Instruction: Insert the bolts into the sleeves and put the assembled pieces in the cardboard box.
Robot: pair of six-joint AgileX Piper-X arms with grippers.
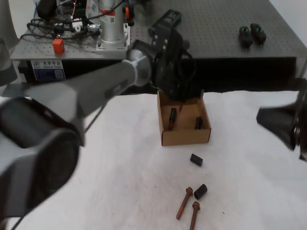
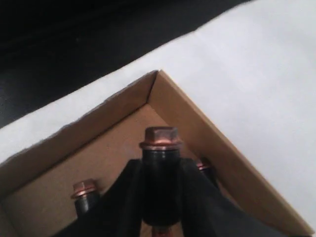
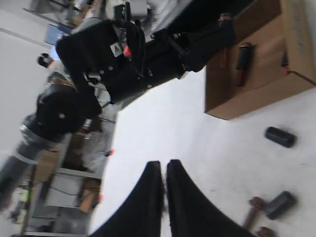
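- High view: the cardboard box sits open-topped on the white cloth. The left gripper hangs over the box's far left corner. Its finger state cannot be told from this angle.
- Two assembled pieces lie on the box floor, one by the left wall and the other by the right wall.
- In front of the box, a loose sleeve lies near the front wall. A second sleeve lies farther out, just beside the head of a bolt. A second bolt lies alongside the first.
- The right arm is well off to the box's right.
- Left wrist view: the left gripper's fingers are clamped on the held piece, a dark sleeve with a bolt through it. It stands upright with its copper head on top, above the box floor near an inner corner. One assembled piece shows on either side of it, down in the box.
- Right wrist view: the right gripper has its fingers together with nothing between them. It is over the cloth, apart from the box. The loose sleeve lies just outside the box wall.
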